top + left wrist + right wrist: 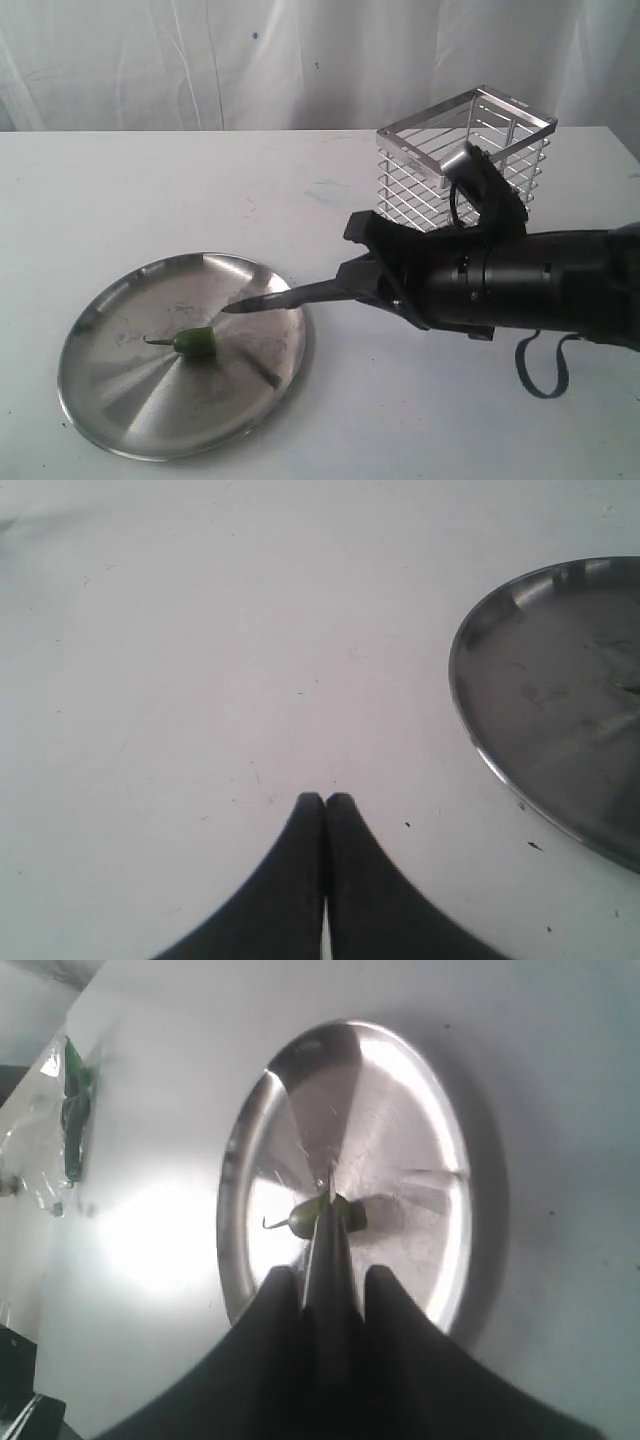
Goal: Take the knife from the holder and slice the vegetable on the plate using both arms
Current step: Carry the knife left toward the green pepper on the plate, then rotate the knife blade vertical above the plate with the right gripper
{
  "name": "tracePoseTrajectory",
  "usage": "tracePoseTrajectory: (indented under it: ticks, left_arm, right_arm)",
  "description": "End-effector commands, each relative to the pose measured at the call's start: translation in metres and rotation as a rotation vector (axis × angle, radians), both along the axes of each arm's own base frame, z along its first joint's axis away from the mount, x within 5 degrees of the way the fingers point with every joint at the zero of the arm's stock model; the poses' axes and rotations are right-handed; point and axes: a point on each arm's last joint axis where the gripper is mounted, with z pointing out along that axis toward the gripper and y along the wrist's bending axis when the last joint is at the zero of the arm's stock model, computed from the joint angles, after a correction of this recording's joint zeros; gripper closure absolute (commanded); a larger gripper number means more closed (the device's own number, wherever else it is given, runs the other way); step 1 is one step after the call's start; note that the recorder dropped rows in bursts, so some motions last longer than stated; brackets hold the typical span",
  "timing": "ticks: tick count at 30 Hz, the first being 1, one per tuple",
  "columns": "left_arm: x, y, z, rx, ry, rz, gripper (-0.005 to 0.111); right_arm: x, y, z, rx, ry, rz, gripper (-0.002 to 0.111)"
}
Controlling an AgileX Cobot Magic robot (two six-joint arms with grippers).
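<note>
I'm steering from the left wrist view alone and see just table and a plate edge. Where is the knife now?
Observer: The right gripper holds the knife, already out of the holder.
Operator: Where does the blade point?
Observer: Its tip hangs above the plate, aimed toward the chilli.
Operator: Is the chilli cut?
Observer: It looks whole, with its stem on.
Operator: And my left gripper?
Observer: The exterior view doesn't show it.
</note>
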Motion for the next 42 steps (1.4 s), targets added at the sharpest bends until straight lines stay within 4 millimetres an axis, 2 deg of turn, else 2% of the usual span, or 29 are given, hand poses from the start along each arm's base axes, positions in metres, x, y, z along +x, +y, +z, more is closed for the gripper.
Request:
tracePoseTrajectory:
  ticks: [1, 8, 16, 21, 26, 33, 39, 42]
  left_arm:
    - [0.000, 0.000, -0.002, 0.003, 0.001, -0.009, 0.107]
    - [0.000, 0.000, -0.002, 0.003, 0.001, -0.009, 0.107]
    - [0.000, 0.000, -0.002, 0.003, 0.001, -0.009, 0.107]
    - [0.000, 0.000, -0.002, 0.003, 0.001, -0.009, 0.107]
    - [0.000, 0.000, -0.002, 0.003, 0.001, -0.009, 0.107]
    - [0.000, 0.000, -0.002, 0.003, 0.001, -0.009, 0.107]
    - [0.000, 0.000, -0.002, 0.003, 0.001, -0.009, 0.107]
    - [0.000, 0.000, -0.002, 0.003, 0.001, -0.009, 0.107]
  right_arm:
    - [0.011, 0.001, 0.007, -0.015, -0.033, -0.043, 0.108]
    - [0.024, 0.018, -0.016, 0.020, 0.088, 0.013, 0.108]
    - [0.038, 0.030, -0.033, -0.016, 0.084, 0.087, 0.108]
    - [0.042, 0.032, -0.054, -0.058, 0.130, 0.092, 0.108]
    - [0.039, 0.040, -0.072, -0.015, 0.207, 0.168, 0.108]
    - [0.038, 0.041, -0.092, -0.060, 0.220, 0.224, 0.108]
    - [0.025, 0.041, -0.095, -0.120, 0.224, 0.420, 0.108]
    - [0.022, 0.038, -0.099, -0.181, 0.230, 0.462, 0.108]
